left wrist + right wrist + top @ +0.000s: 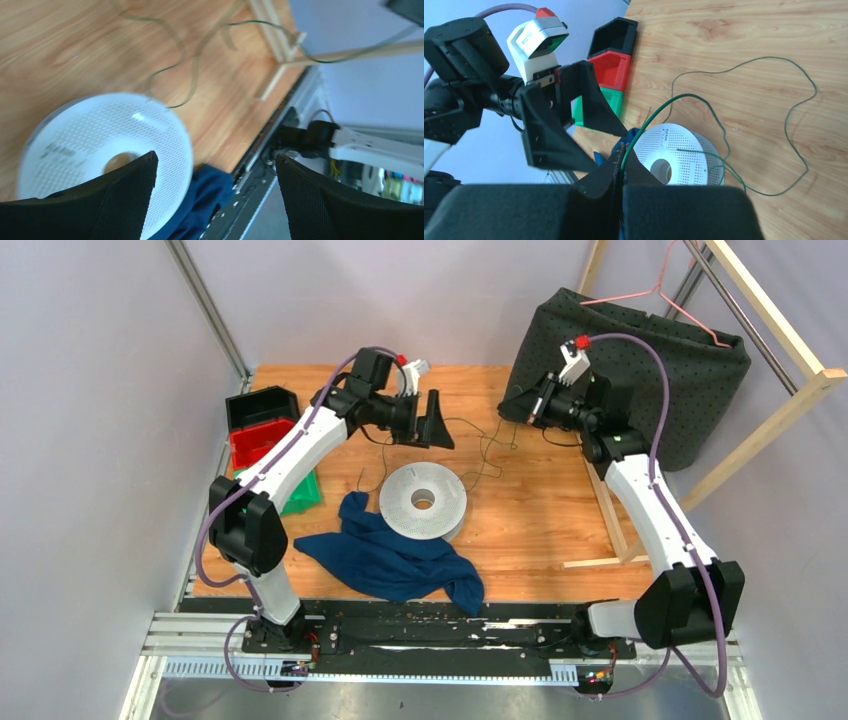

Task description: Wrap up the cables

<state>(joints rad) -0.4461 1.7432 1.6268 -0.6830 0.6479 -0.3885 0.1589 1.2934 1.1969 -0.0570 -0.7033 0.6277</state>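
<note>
Right gripper (620, 175), bottom centre, pinches the green wire (644, 126) to feed the spool (684, 150); left gripper (215, 167) gapes wide, ready.

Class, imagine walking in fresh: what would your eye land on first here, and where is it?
The white perforated spool lies flat mid-table, with a crumpled blue cloth at its near side. A thin green wire loops behind it and runs up into the shut right gripper, while the left gripper hangs open by the spool.
</note>
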